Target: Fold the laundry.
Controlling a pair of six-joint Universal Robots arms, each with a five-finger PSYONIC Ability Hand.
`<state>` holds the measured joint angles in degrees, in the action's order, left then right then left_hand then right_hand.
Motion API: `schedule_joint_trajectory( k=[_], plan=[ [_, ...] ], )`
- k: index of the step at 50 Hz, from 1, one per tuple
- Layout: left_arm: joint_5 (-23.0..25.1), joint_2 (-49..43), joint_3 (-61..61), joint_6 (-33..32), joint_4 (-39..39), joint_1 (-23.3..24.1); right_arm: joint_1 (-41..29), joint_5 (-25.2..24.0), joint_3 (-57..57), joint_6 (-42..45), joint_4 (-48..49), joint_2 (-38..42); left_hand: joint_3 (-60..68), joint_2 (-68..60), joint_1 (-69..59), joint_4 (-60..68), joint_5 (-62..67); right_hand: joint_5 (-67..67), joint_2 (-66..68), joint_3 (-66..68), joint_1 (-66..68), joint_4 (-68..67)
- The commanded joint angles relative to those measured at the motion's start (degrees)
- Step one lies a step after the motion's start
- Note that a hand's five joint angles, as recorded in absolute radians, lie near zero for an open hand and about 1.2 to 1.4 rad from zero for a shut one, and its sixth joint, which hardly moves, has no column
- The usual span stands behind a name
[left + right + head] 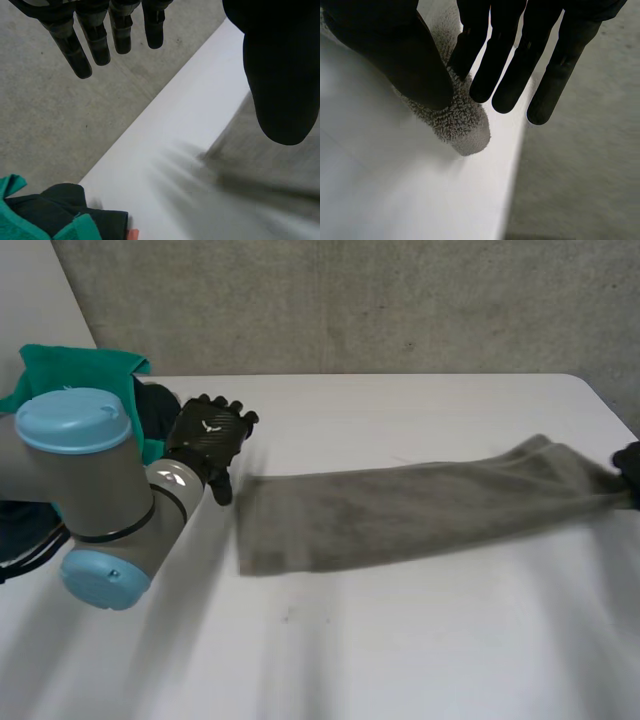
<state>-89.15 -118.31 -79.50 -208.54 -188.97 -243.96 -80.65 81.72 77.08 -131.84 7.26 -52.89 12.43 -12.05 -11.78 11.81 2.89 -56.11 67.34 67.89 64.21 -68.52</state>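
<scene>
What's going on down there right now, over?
Left robot hand open, empty, near left end of grey towel. Right robot hand pinching its right end. Green and black clothes piled aside.

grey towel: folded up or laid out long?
Laid out: the grey towel lies as one long strip across the table, one end pinched by the right hand. Lengthwise doubling: cannot tell.

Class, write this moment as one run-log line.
left hand: open, near towel end | right hand: pinching other end | towel: stretched on table

Grey towel (pixel 420 505), folded long strip, flat across table
</scene>
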Motion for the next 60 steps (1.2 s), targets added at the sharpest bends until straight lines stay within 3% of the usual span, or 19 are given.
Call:
schedule_joint_trajectory(
  k=[1,5,12,16,19,24,25,26,28,33,34,39,41,44,47,50,51,55,60],
  plan=[
    [0.1,4.2,-3.9,0.9,-0.1,-0.4,0.2,0.3,0.2,12.6,4.3,-2.6,-2.4,2.0,1.8,-1.8,-2.9,-13.9,12.7,12.1,15.8,-11.5],
    [0.1,5.9,-5.1,1.7,-0.1,-0.5,-9.9,-3.7,0.8,10.9,10.3,-5.0,-2.4,2.0,1.8,-1.8,-2.9,-13.9,12.7,12.1,15.8,-11.5],
    [-0.1,9.7,-6.8,3.8,-0.2,-0.6,-29.5,-21.4,5.2,10.9,18.8,-7.9,-2.2,1.8,1.6,-1.6,-2.7,-13.9,12.7,12.1,15.8,-11.5],
    [-0.1,11.3,-7.7,4.9,-0.1,-1.2,-37.6,-27.7,5.4,11.2,19.4,-4.6,-2.1,1.7,1.4,-1.4,-2.5,-13.9,12.7,12.1,15.8,-11.5],
    [-0.1,11.8,-8.5,5.2,-0.1,-1.3,-41.3,-29.5,4.7,11.3,18.7,-1.0,-2.2,1.8,1.6,-1.6,-2.7,-13.9,12.7,12.1,15.8,-11.5],
    [0.0,11.7,-9.2,5.2,-0.2,-1.3,-44.5,-28.7,4.1,12.5,17.1,3.1,-2.2,1.8,1.6,-1.6,-2.7,-13.9,12.7,12.1,15.8,-11.5],
    [0.0,11.7,-9.3,5.2,-0.2,-1.2,-44.5,-28.0,4.1,12.4,16.8,3.1,-2.2,1.8,1.6,-1.6,-2.7,-2.6,1.4,0.8,4.5,-0.2],
    [0.0,11.6,-9.3,5.2,-0.1,-1.1,-44.2,-25.8,4.3,11.5,16.0,2.5,-2.2,1.8,1.6,-1.6,-2.7,32.8,-34.0,-34.6,-30.9,35.2],
    [0.1,11.6,-9.4,5.2,-0.2,-1.0,-44.2,-22.5,4.7,10.1,15.8,1.7,-2.4,2.0,1.7,-1.8,-2.8,56.1,-57.3,-57.9,-54.2,58.5],
    [0.1,11.6,-9.2,5.2,-0.2,-0.9,-39.8,-14.1,6.0,-3.7,14.2,-5.0,-2.4,2.0,1.8,-1.8,-2.9,56.1,-57.3,-57.9,-54.2,58.5],
    [0.1,11.6,-9.1,5.2,-0.2,-0.9,-37.1,-13.1,6.6,-11.0,12.8,-7.2,-2.4,2.0,1.8,-1.8,-2.9,56.1,-57.3,-57.9,-54.2,58.5],
    [0.1,11.6,-8.8,5.2,-0.9,-0.7,-32.6,-13.8,8.1,-24.3,4.1,-9.9,-2.4,2.0,1.8,-1.8,-2.9,56.1,-57.3,-57.9,-54.2,58.5],
    [0.1,11.5,-9.0,5.2,-1.4,-0.6,-31.2,-13.7,8.7,-23.6,1.4,-9.5,-2.4,2.0,1.8,-1.8,-2.9,56.1,-57.3,-57.9,-54.2,58.5],
    [0.2,11.4,-9.4,5.2,-2.1,-0.6,-27.6,-12.7,10.3,-15.8,-2.9,-7.6,-2.4,2.0,1.8,-1.8,-2.9,56.1,-57.3,-57.9,-54.2,58.5],
    [0.2,11.1,-9.6,5.2,-2.1,0.0,-25.3,-11.0,10.8,-6.1,-4.7,-4.9,-2.4,2.0,1.8,-1.8,-2.9,37.6,-38.8,-39.4,-35.7,40.0],
    [0.2,11.1,-9.8,5.2,-2.1,0.3,-24.6,-6.8,9.9,-2.2,-5.1,-3.0,-2.4,2.0,1.8,-1.8,-2.9,5.2,-6.4,-7.0,-3.3,7.6],
    [0.2,11.0,-9.8,5.2,-2.1,0.5,-24.6,-5.3,9.1,-2.5,-4.9,-2.6,-2.4,2.0,1.8,-1.8,-2.9,-13.7,12.5,11.9,15.6,-11.3],
    [0.2,11.2,-9.9,5.2,-2.1,0.6,-25.1,-1.8,6.5,-4.4,-2.0,-3.0,-2.4,2.0,1.8,-1.8,-2.9,-13.9,12.7,12.1,15.8,-11.5],
    [0.2,12.1,-10.1,5.2,-2.1,0.4,-29.6,-1.8,5.3,-5.9,5.1,-5.8,-2.4,2.0,1.8,-1.8,-2.9,-13.9,12.7,12.1,15.8,-11.5]
  ],
)
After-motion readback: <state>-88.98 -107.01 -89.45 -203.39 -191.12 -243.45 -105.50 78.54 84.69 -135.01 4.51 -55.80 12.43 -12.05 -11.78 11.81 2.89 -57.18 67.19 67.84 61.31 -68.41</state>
